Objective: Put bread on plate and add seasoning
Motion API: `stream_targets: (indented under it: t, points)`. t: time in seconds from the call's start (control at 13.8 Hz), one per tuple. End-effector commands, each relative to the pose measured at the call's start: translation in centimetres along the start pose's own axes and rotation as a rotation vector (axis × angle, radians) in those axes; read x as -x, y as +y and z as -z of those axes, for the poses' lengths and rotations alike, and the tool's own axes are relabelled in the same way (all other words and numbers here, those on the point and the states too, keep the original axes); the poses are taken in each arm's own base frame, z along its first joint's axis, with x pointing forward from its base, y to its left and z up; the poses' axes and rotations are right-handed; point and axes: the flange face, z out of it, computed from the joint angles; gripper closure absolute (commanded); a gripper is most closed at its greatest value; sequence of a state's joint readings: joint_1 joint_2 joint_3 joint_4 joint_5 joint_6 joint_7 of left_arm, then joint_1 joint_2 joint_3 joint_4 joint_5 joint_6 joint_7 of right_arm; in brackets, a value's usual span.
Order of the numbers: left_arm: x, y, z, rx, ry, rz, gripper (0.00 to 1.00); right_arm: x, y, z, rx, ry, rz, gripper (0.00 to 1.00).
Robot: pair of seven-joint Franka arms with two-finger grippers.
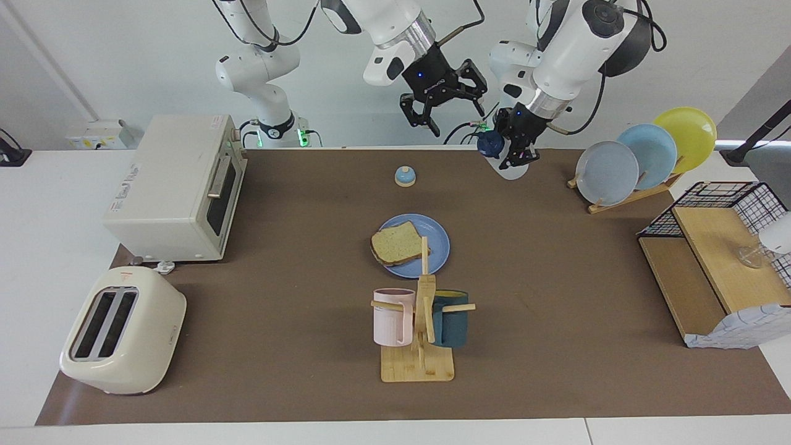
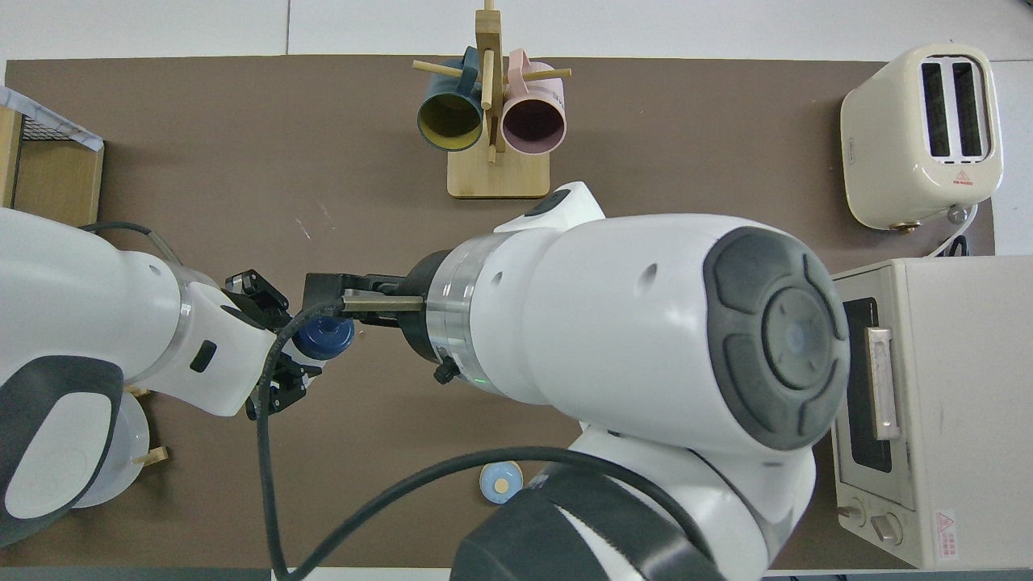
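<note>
The bread [image 1: 395, 243] lies flat on the blue plate [image 1: 435, 251] in the middle of the table; in the overhead view my right arm hides both. My left gripper [image 1: 515, 156] is shut on the seasoning [image 1: 490, 143], a whitish bottle with a navy cap [image 2: 323, 337]. It holds the bottle tilted in the air over the table, well in from the edge nearest the robots, between the bell and the plate rack. My right gripper [image 1: 450, 113] hangs open and empty, raised high beside the seasoning, with a gap between them.
A small blue-domed bell [image 1: 405, 177] sits between the plate and the robots. A mug rack [image 1: 419, 334] stands just beside the plate, farther from the robots. Toaster oven [image 1: 176, 185] and toaster [image 1: 120, 330] fill the right arm's end; plate rack [image 1: 642, 157] and wire shelf [image 1: 717, 259] the left arm's.
</note>
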State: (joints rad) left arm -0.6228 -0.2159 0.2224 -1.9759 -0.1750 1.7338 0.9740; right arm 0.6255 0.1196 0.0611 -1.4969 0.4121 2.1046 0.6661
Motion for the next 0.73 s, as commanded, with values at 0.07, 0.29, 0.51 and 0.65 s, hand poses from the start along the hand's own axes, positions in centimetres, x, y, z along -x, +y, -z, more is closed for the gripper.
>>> stream_targets:
  t: [0.07,0.29,0.51,0.65]
  points:
    - [0.9,1.2,0.1,-0.017,0.007,0.01,1.0,0.4,0.3,-0.3,-0.017,0.009,-0.017,0.24]
    - [1.4,1.9,-0.4,-0.036,0.028,0.031,1.0,1.5,-1.0,-1.0,-0.042,0.017,-0.002,0.42]
    - [1.3,2.3,-0.5,-0.046,0.035,0.037,1.0,1.6,-1.5,-1.6,-0.054,0.041,-0.011,0.46]
    - [1.3,2.3,-0.5,-0.047,0.036,0.037,1.0,2.8,-1.4,-3.6,-0.024,0.022,0.021,0.52]
